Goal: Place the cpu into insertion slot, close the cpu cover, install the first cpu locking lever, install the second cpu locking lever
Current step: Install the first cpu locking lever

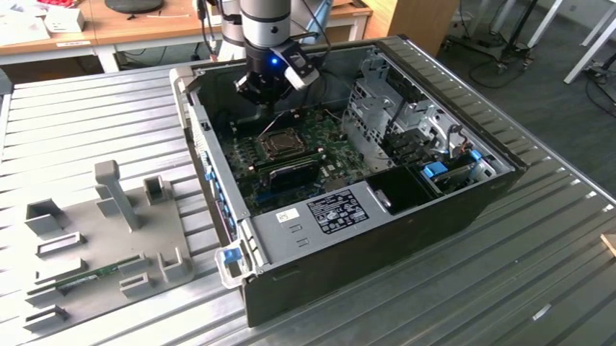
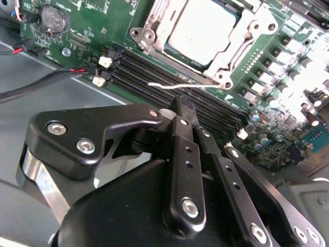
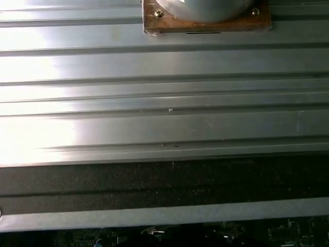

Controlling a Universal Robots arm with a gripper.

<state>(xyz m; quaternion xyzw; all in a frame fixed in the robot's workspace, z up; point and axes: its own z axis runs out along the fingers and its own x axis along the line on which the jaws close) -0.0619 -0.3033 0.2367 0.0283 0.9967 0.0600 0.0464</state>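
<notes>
The claw (image 2: 185, 105) is pinched shut with nothing between its tips. It hangs just over the memory slots (image 2: 149, 72), beside a thin wire lever (image 2: 175, 85), likely so it can press it. Beyond, the cpu (image 2: 203, 28) lies in the slot (image 2: 145, 36), and the cover (image 2: 232, 49) looks closed over it. Case walls (image 1: 205, 137) hem in the board, so free room is upward, off the counter (image 1: 97, 122).

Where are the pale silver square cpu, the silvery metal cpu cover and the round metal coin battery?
pale silver square cpu (image 2: 203, 28), second wrist view, middle of its top face.
silvery metal cpu cover (image 2: 231, 53), second wrist view, frame bar beside the cpu.
round metal coin battery (image 2: 54, 18), second wrist view, its centre.
</notes>
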